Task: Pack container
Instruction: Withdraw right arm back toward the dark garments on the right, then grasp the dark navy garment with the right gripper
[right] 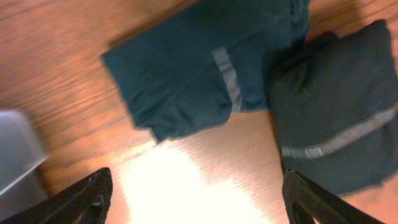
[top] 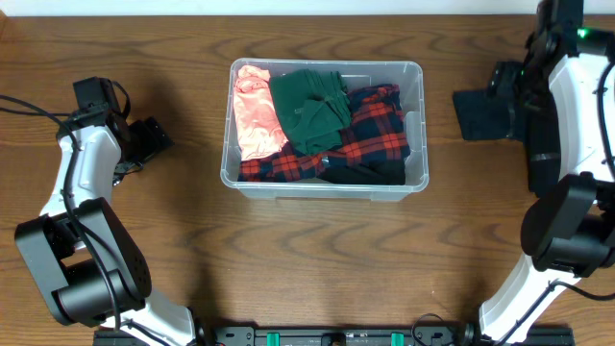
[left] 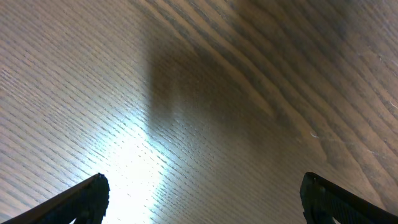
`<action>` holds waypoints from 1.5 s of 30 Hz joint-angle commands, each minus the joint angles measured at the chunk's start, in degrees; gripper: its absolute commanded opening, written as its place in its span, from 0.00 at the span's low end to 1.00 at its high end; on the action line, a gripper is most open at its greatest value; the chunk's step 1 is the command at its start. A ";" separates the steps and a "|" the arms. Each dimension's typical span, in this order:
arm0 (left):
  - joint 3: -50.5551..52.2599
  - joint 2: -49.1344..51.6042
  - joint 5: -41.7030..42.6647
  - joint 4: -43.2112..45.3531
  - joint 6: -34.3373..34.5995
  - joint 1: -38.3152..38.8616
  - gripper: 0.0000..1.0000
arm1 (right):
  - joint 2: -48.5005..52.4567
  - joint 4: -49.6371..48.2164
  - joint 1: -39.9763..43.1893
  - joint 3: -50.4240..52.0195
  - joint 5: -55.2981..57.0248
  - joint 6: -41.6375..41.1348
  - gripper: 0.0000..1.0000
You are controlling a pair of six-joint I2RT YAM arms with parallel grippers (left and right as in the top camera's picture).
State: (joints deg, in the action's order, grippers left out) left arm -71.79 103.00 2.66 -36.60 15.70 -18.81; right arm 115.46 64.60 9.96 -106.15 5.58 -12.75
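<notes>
The clear plastic container (top: 416, 125) stands at the middle back of the table. It holds a pink garment (top: 254, 113), a green garment (top: 309, 108), a red and black plaid garment (top: 377, 130) and something black (top: 370, 173). A corner of it shows in the right wrist view (right: 15, 149). A folded dark garment (top: 480, 113) lies on the table right of it; in the right wrist view it shows as two dark folded pieces (right: 199, 68) (right: 339, 118). My right gripper (right: 198, 199) is open over bare table beside them. My left gripper (left: 202, 202) is open over bare wood, far left (top: 149, 142).
The wooden table (top: 317, 269) stretches around the container. Black cables (top: 29, 106) run at the far left. A black rail (top: 336, 336) runs along the front edge.
</notes>
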 commanded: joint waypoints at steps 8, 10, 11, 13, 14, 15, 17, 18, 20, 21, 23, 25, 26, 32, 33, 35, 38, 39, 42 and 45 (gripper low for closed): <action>0.33 0.35 -0.15 -0.04 0.50 -0.13 0.98 | 0.94 -17.75 -0.63 14.19 -5.70 16.70 0.72; 0.33 0.35 -0.15 -0.04 0.50 -0.15 0.98 | 1.11 -21.53 -1.38 16.76 -6.29 19.93 0.69; 0.33 0.35 -0.15 -0.04 0.50 -0.13 0.98 | 1.16 -23.17 -1.73 17.90 -6.67 21.59 0.69; 0.33 0.35 -0.15 -0.04 0.50 -0.13 0.98 | 1.57 -26.64 -2.58 20.17 -7.28 25.00 0.68; 0.33 0.35 -0.15 -0.04 0.50 -0.13 0.98 | 1.86 -28.63 -3.17 21.35 -7.41 26.88 0.68; 0.33 0.35 -0.15 -0.04 0.50 -0.15 0.98 | 1.90 -29.92 -3.56 22.10 -7.39 28.04 0.68; 0.33 0.35 -0.15 -0.04 0.50 -0.13 0.98 | 2.23 -32.61 -4.22 23.17 -7.39 29.38 0.68; 0.33 0.35 -0.15 -0.04 0.50 -0.13 0.98 | 2.47 -33.92 -4.50 23.41 -7.37 29.38 0.67; 0.33 0.35 -0.15 -0.04 0.50 -0.13 0.98 | 3.04 -35.76 -5.05 23.45 -7.37 29.35 0.66; 0.33 0.35 -0.15 -0.04 0.50 -0.13 0.98 | 3.43 -36.48 -5.25 23.43 -7.34 29.35 0.66; 0.33 0.35 -0.15 -0.04 0.50 -0.13 0.98 | 4.28 -37.44 -5.51 23.43 -7.04 29.55 0.66; 0.33 0.35 -0.15 -0.04 0.50 -0.13 0.98 | 5.29 -38.10 -5.55 23.43 -5.60 29.55 0.66; 0.33 0.35 -0.15 -0.04 0.50 -0.13 0.98 | 5.70 -38.23 -5.53 23.43 -4.63 29.55 0.66; 0.33 0.35 -0.15 -0.04 0.50 -0.13 0.98 | 6.82 -38.12 -5.35 23.45 1.60 29.53 0.61; 0.33 0.35 -0.15 -0.04 0.50 -0.13 0.98 | 6.82 -38.12 -5.31 23.45 2.12 29.53 0.58; 0.33 0.35 -0.15 -0.04 0.50 -0.15 0.98 | 6.82 -38.23 -5.09 23.45 2.95 29.51 0.50; 0.33 0.35 -0.15 -0.04 0.50 -0.13 0.98 | 6.82 -38.01 -4.79 23.45 3.26 29.46 0.32; 0.33 0.35 -0.15 -0.04 0.50 -0.13 0.98 | 6.82 -37.90 -4.72 23.45 3.45 29.05 0.18; 0.33 0.35 -0.15 -0.04 0.50 -0.13 0.98 | 6.82 -37.66 -4.68 23.43 4.85 27.06 0.01; 0.33 0.35 -0.15 -0.04 0.50 -0.13 0.98 | 6.60 -36.57 -4.81 22.97 4.94 26.43 0.01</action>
State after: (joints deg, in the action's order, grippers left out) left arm -71.79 103.00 2.66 -36.58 15.68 -18.81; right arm 121.25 26.39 4.80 -83.20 8.25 15.38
